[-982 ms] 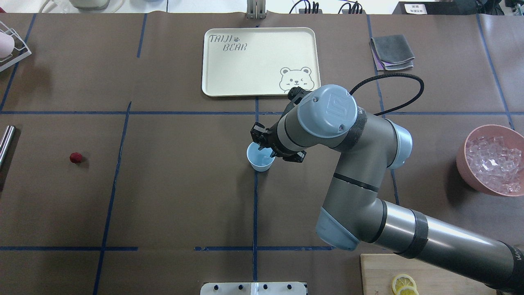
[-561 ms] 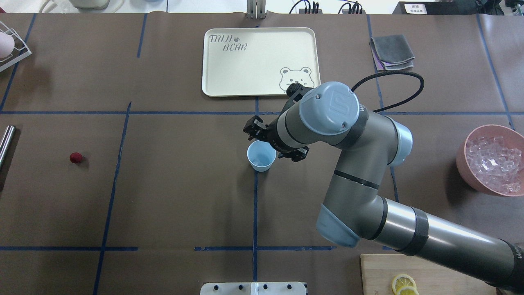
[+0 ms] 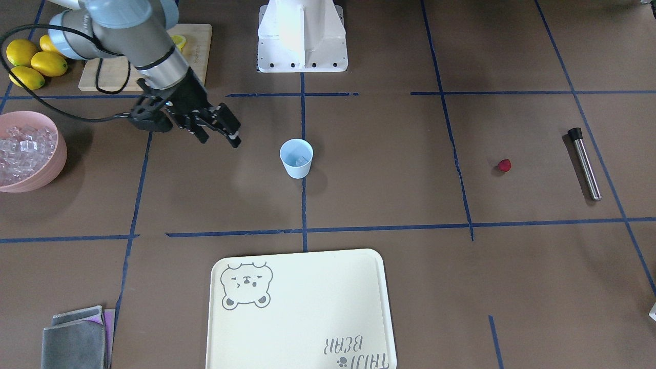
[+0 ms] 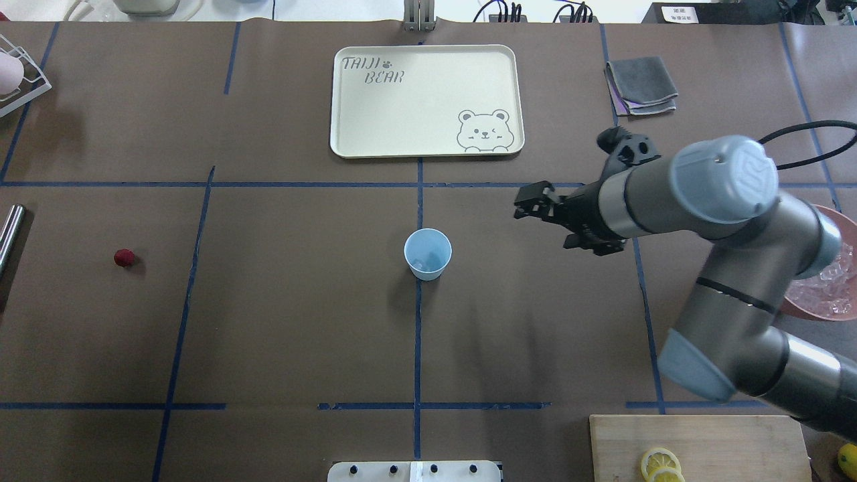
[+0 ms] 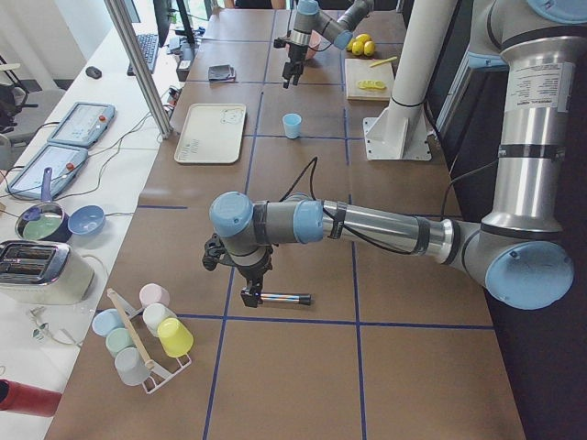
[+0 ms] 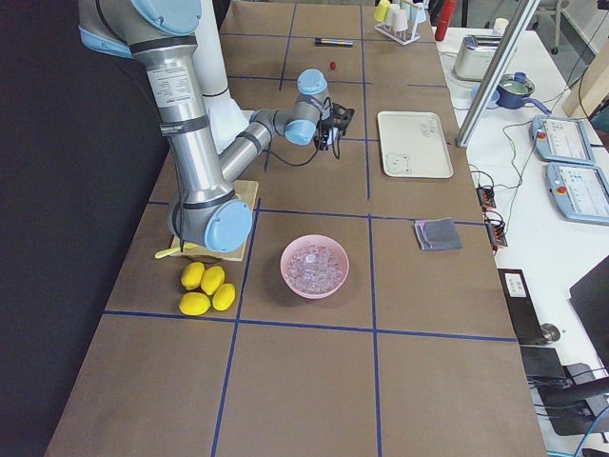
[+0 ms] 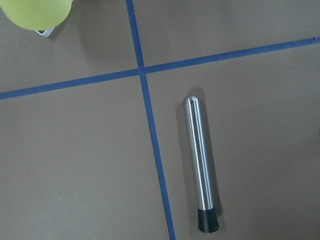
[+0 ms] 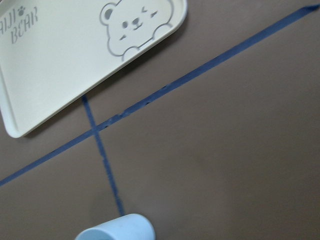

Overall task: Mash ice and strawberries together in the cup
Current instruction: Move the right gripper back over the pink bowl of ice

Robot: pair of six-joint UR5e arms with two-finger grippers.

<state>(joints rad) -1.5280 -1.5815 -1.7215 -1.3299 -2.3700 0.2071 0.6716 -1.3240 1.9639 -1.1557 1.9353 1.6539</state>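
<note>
Light-blue cup [image 4: 427,253] stands upright at centre frame in my overhead view, an ice cube [image 3: 301,160] inside. Right gripper [image 4: 525,203] hangs to its right, well apart, jaws spread and empty. Strawberry [image 4: 124,258] lies far left. Left gripper [image 5: 249,295] hovers over the steel muddler [image 7: 200,167]; its jaws stand wide open.

Overhead looks down from behind; front view faces opposite; both share cup [image 4: 428,272], tray [image 4: 415,114].

Silver-grey arm tubes [image 4: 736,288], pale-blue joint caps [image 4: 726,177], black cable [image 4: 823,122], black fingers [image 3: 229,129], white pedestal [image 3: 301,36].
</note>
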